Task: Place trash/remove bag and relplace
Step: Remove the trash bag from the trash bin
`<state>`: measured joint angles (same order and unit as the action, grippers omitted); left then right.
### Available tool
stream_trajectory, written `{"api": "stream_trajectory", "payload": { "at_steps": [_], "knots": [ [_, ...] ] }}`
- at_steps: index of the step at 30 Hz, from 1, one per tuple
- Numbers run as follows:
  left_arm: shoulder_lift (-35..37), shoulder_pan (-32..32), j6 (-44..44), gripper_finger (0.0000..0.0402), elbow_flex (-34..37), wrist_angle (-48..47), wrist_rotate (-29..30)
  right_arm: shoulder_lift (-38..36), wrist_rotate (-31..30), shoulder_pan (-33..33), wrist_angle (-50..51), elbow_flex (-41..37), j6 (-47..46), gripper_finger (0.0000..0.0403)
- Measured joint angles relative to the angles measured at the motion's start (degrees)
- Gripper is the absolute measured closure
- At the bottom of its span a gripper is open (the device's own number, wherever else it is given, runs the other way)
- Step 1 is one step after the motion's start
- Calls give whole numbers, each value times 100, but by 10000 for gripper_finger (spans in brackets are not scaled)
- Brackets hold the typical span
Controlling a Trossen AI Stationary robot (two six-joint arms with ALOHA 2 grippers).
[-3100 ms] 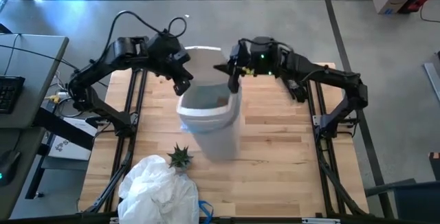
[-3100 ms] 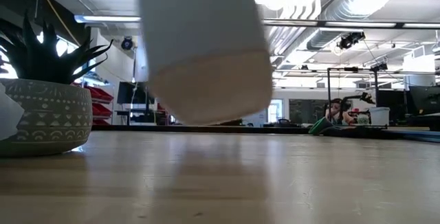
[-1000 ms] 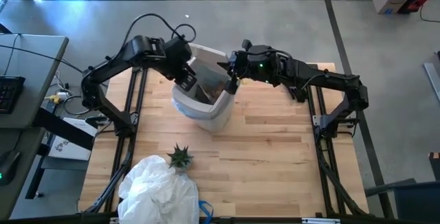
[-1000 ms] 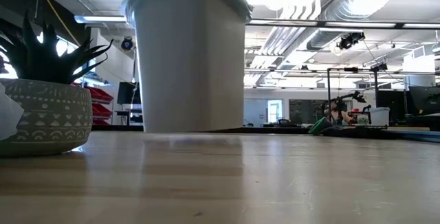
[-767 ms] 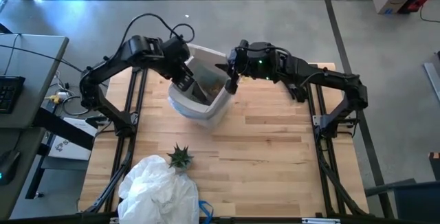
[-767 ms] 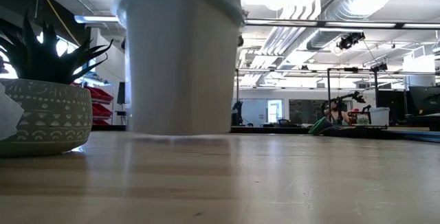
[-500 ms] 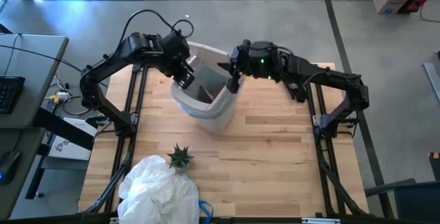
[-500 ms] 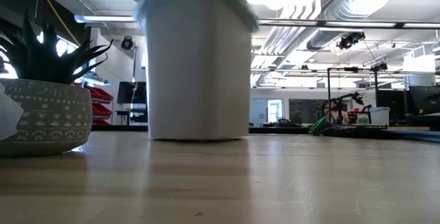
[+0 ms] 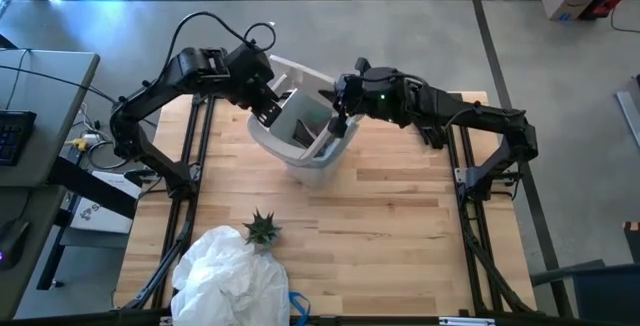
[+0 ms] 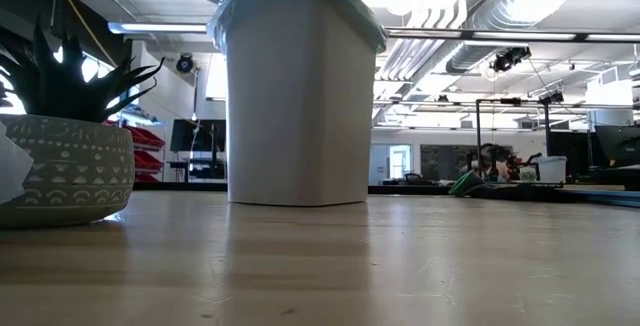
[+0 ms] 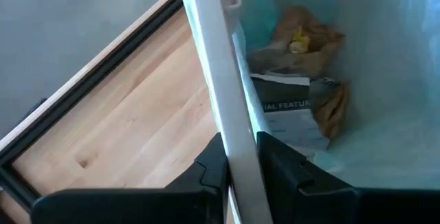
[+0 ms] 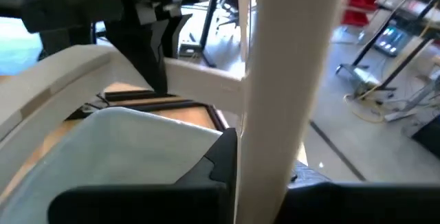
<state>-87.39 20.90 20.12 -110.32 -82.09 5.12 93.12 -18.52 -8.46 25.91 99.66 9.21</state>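
Note:
The white bin [image 9: 305, 148] stands upright on its base on the table [image 10: 295, 96]. The light-blue bag [image 11: 385, 80] lines it, and its edge is folded over the bin's top [image 10: 300, 1]. Trash of brown and white paper [image 11: 302, 80] lies at the bottom of the bag. A white rim frame [image 9: 290, 69] sits over the bin's mouth. My left gripper [image 9: 268, 114] is shut on the frame's left side [image 11: 237, 155]. My right gripper [image 9: 338, 124] is shut on its right side [image 12: 265, 162]. My left gripper pinches the left bar of the white rim frame [image 11: 230, 114], one finger outside the bin over the table and one inside over the bag. The fingers slant down from the far left and lie across the bar. My right gripper pinches the frame's right bar [image 12: 275, 100] between its two fingers. It comes nearly level from the table's right, and the fingers lie across the bar.
A small green spiky plant in a grey pot [image 9: 262, 228] stands on the table nearer the front [image 10: 65, 156]. A big heap of crumpled white plastic [image 9: 230, 278] lies at the near left corner. Bare wood lies to the right of the bin.
With both grippers still shut on the rim frame, the bin has come down from the air onto the table. It now stands upright with its base on the wood.

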Motion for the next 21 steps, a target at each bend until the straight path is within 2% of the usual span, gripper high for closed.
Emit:
{"api": "stream_trajectory", "payload": {
  "at_steps": [5,9,13,21],
  "knots": [
    [36,-4,-60,365,-6,66,16,5,-128,139,45,199,143,391],
    [102,49,-152,365,-9,96,61,31,-600,260,326,394,-1,378],
    [298,99,-179,365,-9,357,111,27,-888,359,675,553,-169,355],
    [541,285,-145,365,-7,360,168,28,-1009,381,1082,605,-592,303]
  ]
}}
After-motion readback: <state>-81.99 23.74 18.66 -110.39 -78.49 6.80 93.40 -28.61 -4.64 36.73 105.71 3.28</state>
